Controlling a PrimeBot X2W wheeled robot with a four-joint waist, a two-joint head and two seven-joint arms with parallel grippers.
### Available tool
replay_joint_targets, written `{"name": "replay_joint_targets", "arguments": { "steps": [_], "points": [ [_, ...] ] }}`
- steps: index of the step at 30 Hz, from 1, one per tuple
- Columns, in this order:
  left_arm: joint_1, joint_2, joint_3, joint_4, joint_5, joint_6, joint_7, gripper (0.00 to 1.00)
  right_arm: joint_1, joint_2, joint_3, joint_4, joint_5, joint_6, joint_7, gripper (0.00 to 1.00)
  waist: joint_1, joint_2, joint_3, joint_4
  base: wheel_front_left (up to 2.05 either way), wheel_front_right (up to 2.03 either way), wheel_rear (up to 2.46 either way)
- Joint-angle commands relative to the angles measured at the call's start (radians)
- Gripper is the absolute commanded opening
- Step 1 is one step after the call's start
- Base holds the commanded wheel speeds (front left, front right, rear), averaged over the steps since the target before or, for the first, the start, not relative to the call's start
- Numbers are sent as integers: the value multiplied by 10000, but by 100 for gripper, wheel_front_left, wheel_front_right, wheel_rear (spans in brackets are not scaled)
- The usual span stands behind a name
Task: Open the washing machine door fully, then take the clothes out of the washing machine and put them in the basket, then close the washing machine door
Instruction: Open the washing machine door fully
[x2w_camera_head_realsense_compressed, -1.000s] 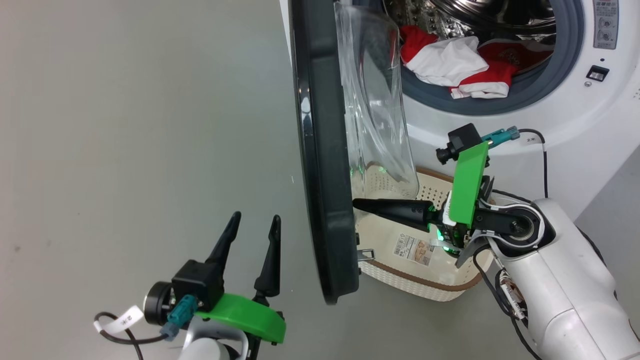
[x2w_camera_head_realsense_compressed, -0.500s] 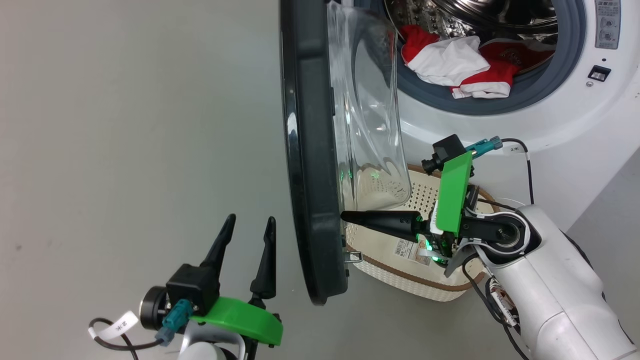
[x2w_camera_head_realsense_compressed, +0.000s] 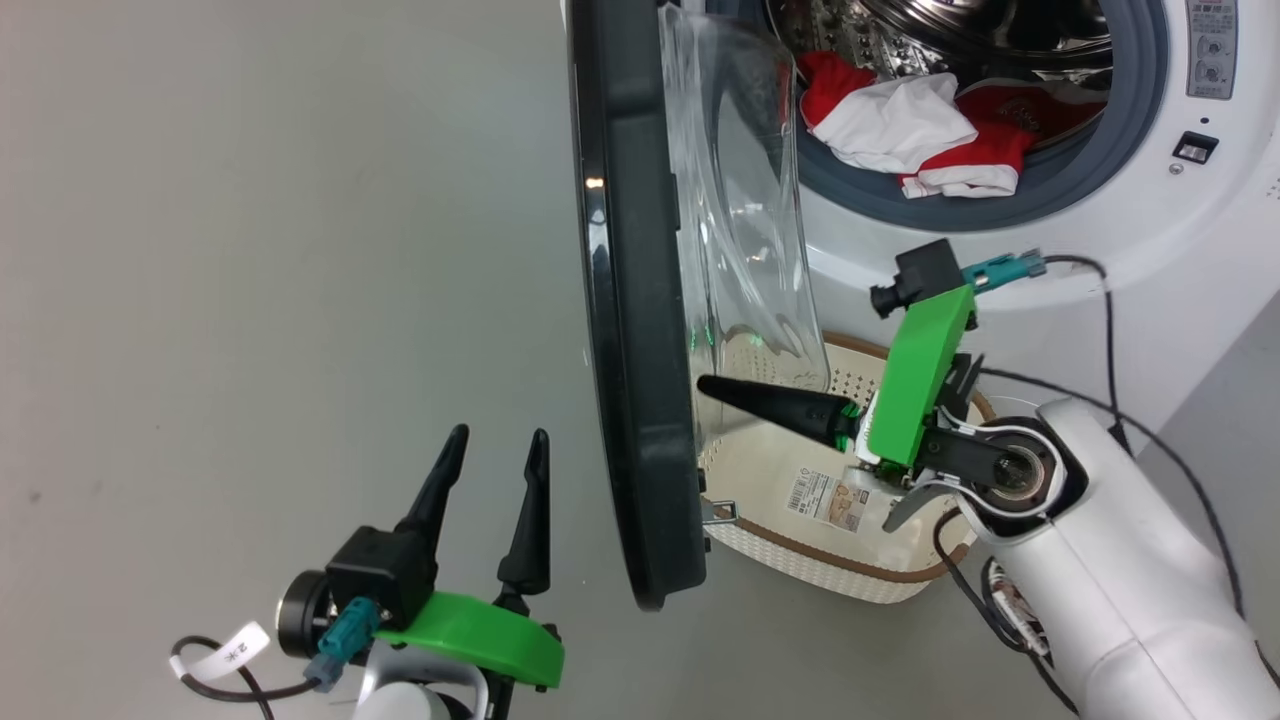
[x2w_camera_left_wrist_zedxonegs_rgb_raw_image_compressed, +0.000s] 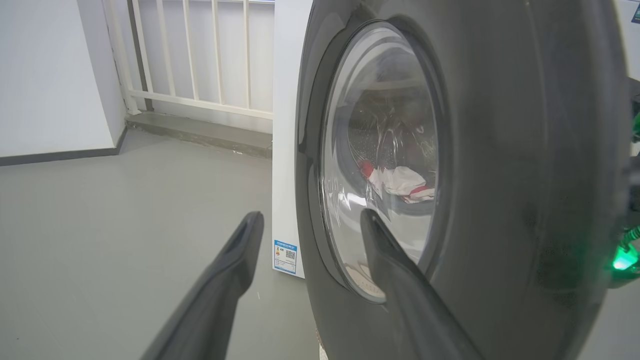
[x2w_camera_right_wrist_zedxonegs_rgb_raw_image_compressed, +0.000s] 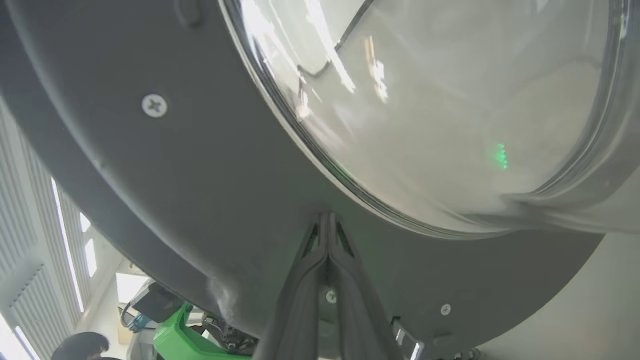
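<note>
The washing machine door (x2w_camera_head_realsense_compressed: 630, 300) stands edge-on and part open, its glass bowl (x2w_camera_head_realsense_compressed: 740, 200) facing the washing machine (x2w_camera_head_realsense_compressed: 1100, 240). Red and white clothes (x2w_camera_head_realsense_compressed: 910, 130) lie at the drum's mouth. The basket (x2w_camera_head_realsense_compressed: 850, 565) sits on the floor below the door. My right gripper (x2w_camera_head_realsense_compressed: 705, 385) is shut with nothing in it, its tip on the door's inner side just under the glass (x2w_camera_right_wrist_zedxonegs_rgb_raw_image_compressed: 425, 100), as the right gripper (x2w_camera_right_wrist_zedxonegs_rgb_raw_image_compressed: 327, 215) shows up close. My left gripper (x2w_camera_head_realsense_compressed: 500, 433) hangs open outside the door. Between the fingers of the left gripper (x2w_camera_left_wrist_zedxonegs_rgb_raw_image_compressed: 309, 217) I see the door's outer face (x2w_camera_left_wrist_zedxonegs_rgb_raw_image_compressed: 500, 150), with the clothes (x2w_camera_left_wrist_zedxonegs_rgb_raw_image_compressed: 400, 182) showing through the window.
Bare grey floor (x2w_camera_head_realsense_compressed: 250, 250) spreads to the left of the door. A white railing (x2w_camera_left_wrist_zedxonegs_rgb_raw_image_compressed: 200, 50) and a wall stand beyond the machine's white side panel (x2w_camera_left_wrist_zedxonegs_rgb_raw_image_compressed: 285, 125). A person's head (x2w_camera_right_wrist_zedxonegs_rgb_raw_image_compressed: 80, 345) shows at the lower left of the right wrist view. The right arm's cable (x2w_camera_head_realsense_compressed: 1110, 320) hangs before the machine's front.
The door has swung a little to the left, wider open, with my shut right gripper against its inner side. The gripper's tip now sits higher on the door. The left gripper has barely moved.
</note>
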Motion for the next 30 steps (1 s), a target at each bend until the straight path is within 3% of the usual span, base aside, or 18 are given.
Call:
{"name": "replay_joint_targets", "arguments": {
  "steps": [1, 2, 9, 16, 19, 30],
  "points": [
    [-29, 173, 351, -236, -97, 35, -78, 100, 115, -8, 111, -585, -427, 75, -309, 95, 0, 0, 2, -3, 0, 0, 0],
    [-35, 173, 350, -229, -105, 29, -78, 100, 269, -115, 139, -832, -781, 75, -565, 100, 0, 0, 2, -4, 0, 0, 0],
    [-43, 173, 352, -246, -121, 11, -78, 100, 1484, -684, 96, -2837, -3711, 75, -2102, 100, 0, 0, 5, -9, 0, 0, 0],
    [-80, 173, 321, -384, -218, 31, -78, 100, 2784, -769, -613, -4851, -7232, 75, -3503, 100, 0, 0, 23, -20, 0, 0, 0],
    [-66, 173, 337, -465, -233, 56, -78, 100, 3210, -651, -1044, -5381, -8686, 75, -4269, 100, 0, 0, 16, -27, 0, 0, 0],
    [48, 173, 403, -866, -77, 41, -78, 100, 4472, 251, -2357, -5874, -11539, 75, -6464, 100, 0, 0, 48, -205, 0, 0, 0]
  ]
}}
